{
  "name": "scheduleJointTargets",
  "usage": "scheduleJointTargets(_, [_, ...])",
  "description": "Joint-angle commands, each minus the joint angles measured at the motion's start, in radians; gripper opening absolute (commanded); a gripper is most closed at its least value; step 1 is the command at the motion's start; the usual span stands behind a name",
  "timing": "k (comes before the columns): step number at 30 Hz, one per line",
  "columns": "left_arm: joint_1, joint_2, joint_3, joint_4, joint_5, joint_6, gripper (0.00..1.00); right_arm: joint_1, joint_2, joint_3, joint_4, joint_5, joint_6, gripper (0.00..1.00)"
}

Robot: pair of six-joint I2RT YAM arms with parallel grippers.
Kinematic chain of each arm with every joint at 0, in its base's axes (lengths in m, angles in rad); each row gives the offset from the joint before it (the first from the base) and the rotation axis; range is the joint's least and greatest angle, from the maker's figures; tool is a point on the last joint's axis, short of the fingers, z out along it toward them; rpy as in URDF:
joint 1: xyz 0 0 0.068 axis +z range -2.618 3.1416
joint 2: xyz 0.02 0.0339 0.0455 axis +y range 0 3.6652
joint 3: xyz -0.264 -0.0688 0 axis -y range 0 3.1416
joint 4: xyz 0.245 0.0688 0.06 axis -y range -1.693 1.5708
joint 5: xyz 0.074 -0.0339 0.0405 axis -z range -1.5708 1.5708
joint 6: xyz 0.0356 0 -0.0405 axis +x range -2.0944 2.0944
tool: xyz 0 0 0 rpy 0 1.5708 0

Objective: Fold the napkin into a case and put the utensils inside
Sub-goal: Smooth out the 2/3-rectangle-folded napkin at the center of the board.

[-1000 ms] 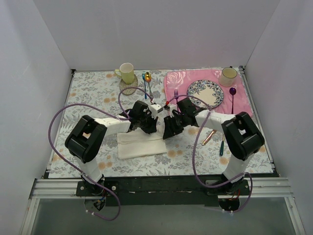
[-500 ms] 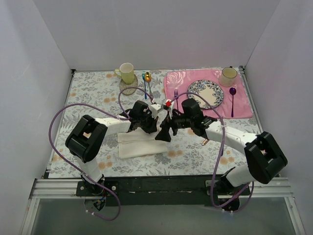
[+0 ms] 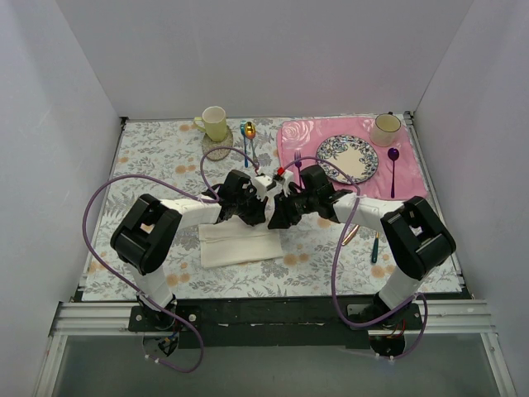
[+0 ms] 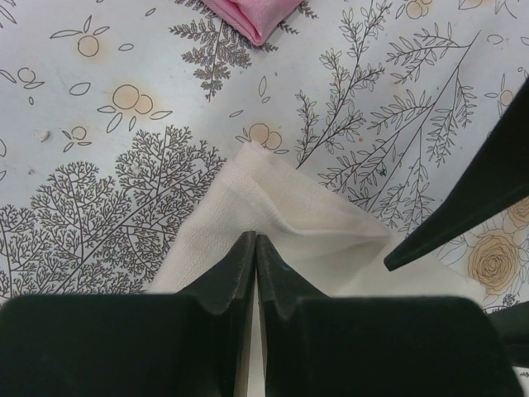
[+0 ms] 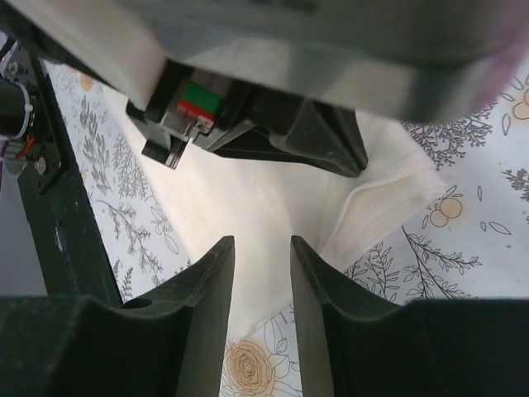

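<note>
Napkin (image 3: 235, 246) lay flat on the table (image 3: 149, 165) in front of the left arm. It was already folded into a wide band with its long axis running left to right, and its far right corner sat under both tools. Seen from the left wrist, that corner (image 4: 273, 186) pointed away from the arm, with a raised fold running toward the right.

The left gripper (image 4: 255, 241) had its jaws pressed together, tips down on the cloth. Whether any cloth was pinched between them could not be told. The right gripper (image 5: 261, 241) stood narrowly parted with nothing between its jaws. It hung just above the same end of the napkin (image 5: 248, 198), close beside the left tool.

The knife (image 3: 350, 235) and the teal spoon (image 3: 375, 246) lay on the table well to the right of the napkin, beside the right arm's forearm, with their long axes running roughly near to far.

The fold looked unfinished. For the next crease, the cloth lay directly below and to the left of the right gripper, so both arms could reach that end. The right arm was plainly nearer the utensils, and they would have to travel left to reach the napkin's open end.
</note>
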Motion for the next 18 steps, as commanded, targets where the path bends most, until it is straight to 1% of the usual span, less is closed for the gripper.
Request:
scheduleJointTargets(1, [-0.002, 0.01, -0.03, -0.074, -0.023, 0.012, 0.05, 0.002, -0.01, -0.02, 0.085, 0.099, 0.09, 0.4])
scheduleJointTargets(5, [-0.002, 0.011, -0.029, -0.071, -0.021, 0.006, 0.06, 0.003, 0.018, -0.014, 0.096, 0.131, 0.117, 0.43])
scheduleJointTargets(6, [-0.002, 0.011, -0.029, -0.072, -0.018, 0.005, 0.06, 0.002, 0.024, -0.007, 0.085, 0.159, 0.116, 0.43])
scheduleJointTargets(10, [-0.002, 0.014, -0.027, -0.072, -0.018, 0.006, 0.06, 0.002, 0.047, -0.008, 0.099, 0.174, 0.12, 0.42])
scheduleJointTargets(12, [-0.002, 0.014, -0.027, -0.072, -0.021, 0.006, 0.06, 0.0, 0.062, -0.004, 0.102, 0.164, 0.125, 0.4])
scheduleJointTargets(13, [-0.001, 0.013, -0.027, -0.072, -0.02, 0.009, 0.06, 0.002, 0.067, -0.002, 0.105, 0.16, 0.127, 0.37])
scheduleJointTargets(16, [-0.002, 0.013, -0.029, -0.072, -0.021, 0.009, 0.06, 0.002, 0.082, 0.003, 0.107, 0.15, 0.134, 0.32])
scheduleJointTargets(18, [-0.002, 0.011, -0.03, -0.072, -0.02, 0.009, 0.06, 0.002, 0.088, 0.007, 0.105, 0.144, 0.136, 0.3])
